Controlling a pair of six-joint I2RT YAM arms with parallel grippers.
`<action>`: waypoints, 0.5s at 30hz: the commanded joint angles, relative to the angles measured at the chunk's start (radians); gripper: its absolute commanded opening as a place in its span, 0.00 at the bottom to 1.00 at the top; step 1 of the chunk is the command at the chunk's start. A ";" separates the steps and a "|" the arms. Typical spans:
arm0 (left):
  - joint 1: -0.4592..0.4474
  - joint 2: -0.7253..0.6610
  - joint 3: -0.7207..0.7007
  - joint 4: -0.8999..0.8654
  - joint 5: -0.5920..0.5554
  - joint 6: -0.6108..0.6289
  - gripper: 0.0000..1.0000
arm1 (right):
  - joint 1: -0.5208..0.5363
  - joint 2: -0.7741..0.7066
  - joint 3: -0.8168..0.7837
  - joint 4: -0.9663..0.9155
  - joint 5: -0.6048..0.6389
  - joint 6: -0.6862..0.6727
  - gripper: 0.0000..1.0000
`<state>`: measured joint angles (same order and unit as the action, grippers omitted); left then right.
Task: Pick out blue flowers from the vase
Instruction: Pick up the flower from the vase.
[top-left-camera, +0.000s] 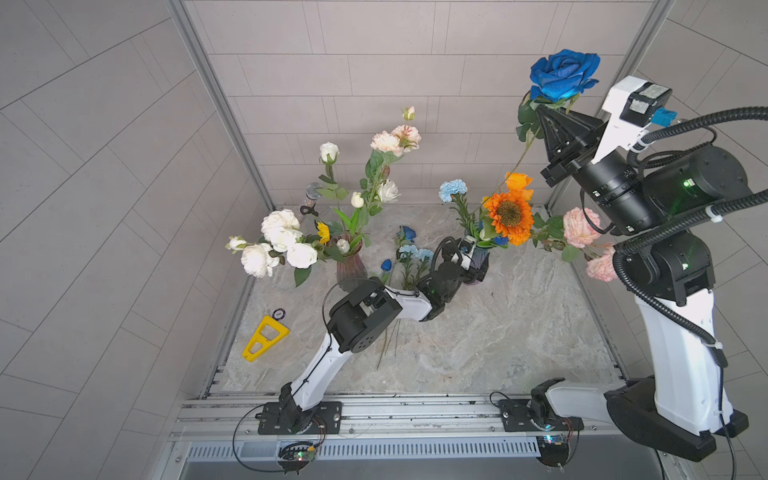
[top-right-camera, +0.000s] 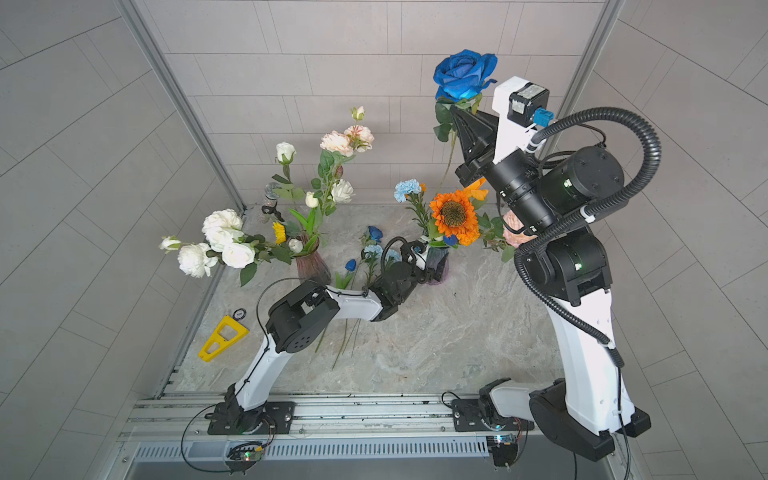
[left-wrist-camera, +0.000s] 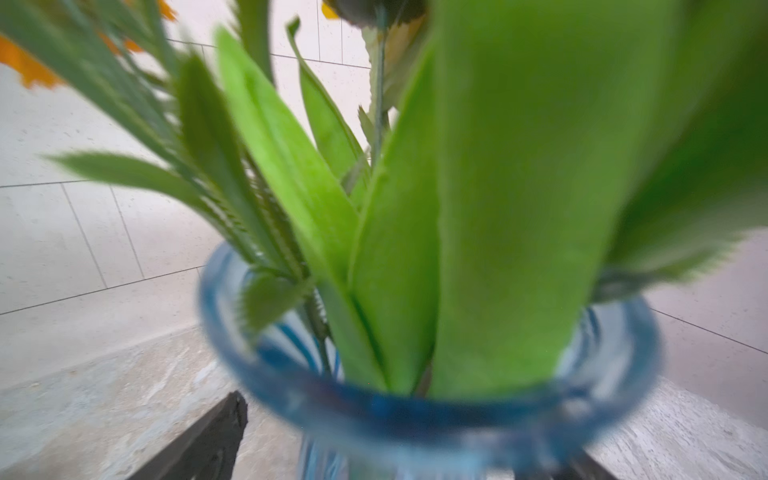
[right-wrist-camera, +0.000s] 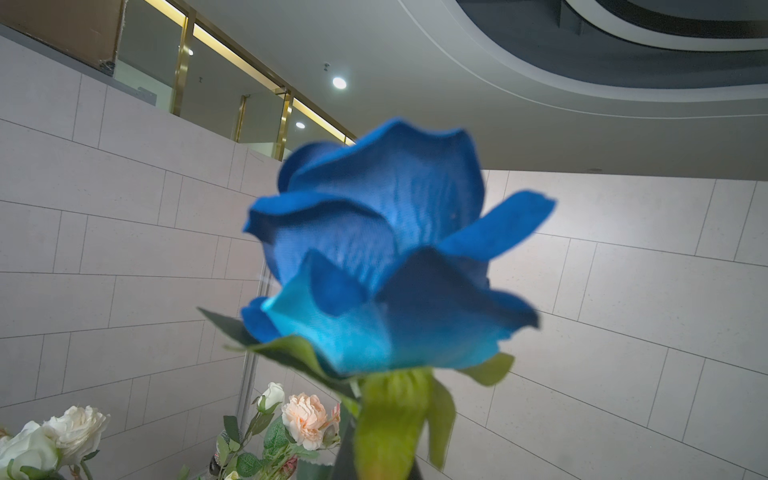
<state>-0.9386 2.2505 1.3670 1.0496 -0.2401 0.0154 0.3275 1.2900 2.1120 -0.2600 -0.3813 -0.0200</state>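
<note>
right gripper (top-left-camera: 540, 110) clamps blue rose (top-left-camera: 564, 74) high; left gripper (top-left-camera: 478, 261) spread astride vase (left-wrist-camera: 415, 412).

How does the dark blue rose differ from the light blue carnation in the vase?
The dark blue rose looks large and broad-petalled; the light blue carnation is small and frilly. The rose is held high in the right gripper; the carnation stands in the blue vase. Both have green stems.

No legible text, labels, brands or numbers, small round badge (top-left-camera: 279, 312) too small to read
</note>
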 joint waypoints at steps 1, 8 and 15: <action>-0.005 -0.090 -0.057 0.086 -0.025 0.028 1.00 | 0.006 -0.005 0.056 -0.024 -0.023 0.019 0.00; -0.005 -0.232 -0.238 0.123 -0.045 0.072 1.00 | 0.008 0.038 0.094 -0.089 -0.070 0.135 0.00; -0.012 -0.450 -0.470 0.112 -0.021 0.100 1.00 | 0.008 0.119 0.183 -0.217 -0.099 0.199 0.00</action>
<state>-0.9398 1.8835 0.9520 1.1320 -0.2699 0.0845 0.3321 1.3918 2.2608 -0.4107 -0.4511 0.1368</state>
